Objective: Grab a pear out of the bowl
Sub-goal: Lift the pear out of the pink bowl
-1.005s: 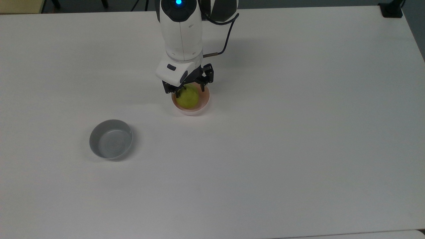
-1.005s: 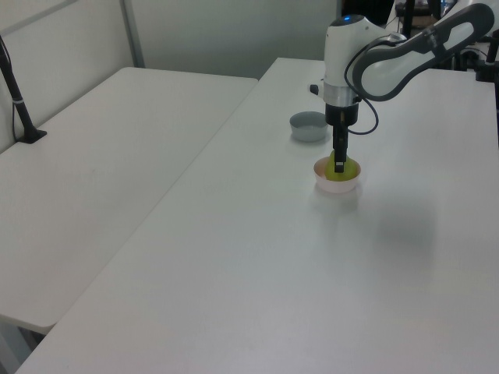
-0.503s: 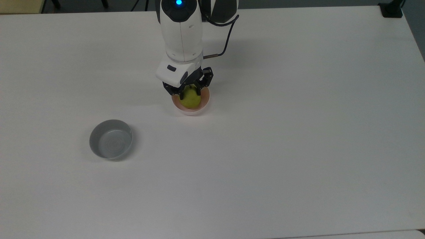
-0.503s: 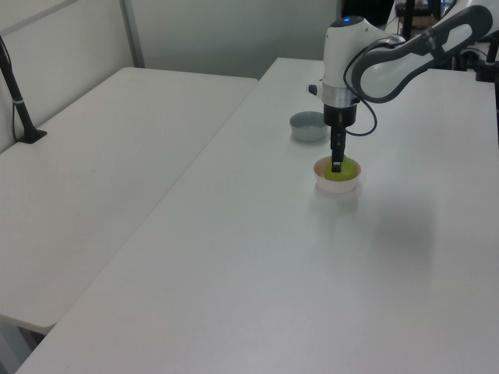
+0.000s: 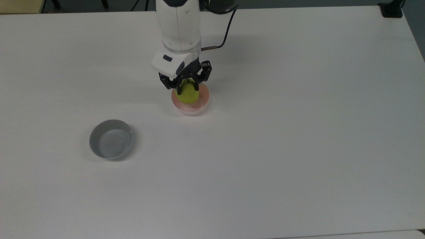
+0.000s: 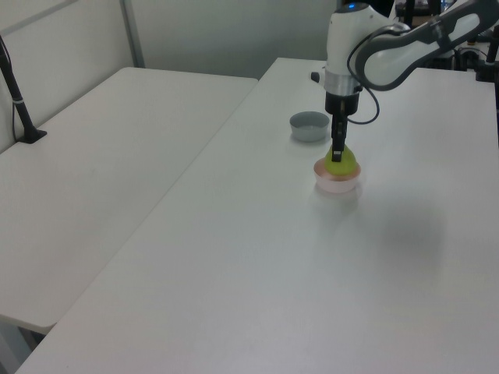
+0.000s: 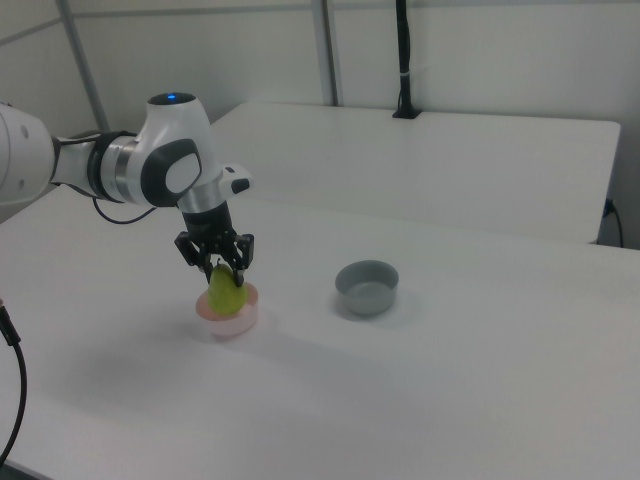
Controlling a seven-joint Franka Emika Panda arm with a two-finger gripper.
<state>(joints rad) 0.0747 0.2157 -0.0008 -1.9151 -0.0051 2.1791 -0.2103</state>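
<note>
The hand (image 5: 188,87) pinches the yellow-green pear (image 5: 188,94) by its top, holding it just above the pink bowl (image 5: 200,105); a grey bowl (image 5: 111,139) sits apart on the tabletop (image 5: 298,132).

lab | white tables (image 7: 480,330) | partition walls (image 7: 480,50) | camera pole (image 7: 402,60)

Stuff you can't quite see
White robot arm (image 5: 179,23) runs off the top view's top edge; black gripper (image 5: 188,87) partly hides the yellow-green pear's (image 5: 188,94) stem end.
</note>
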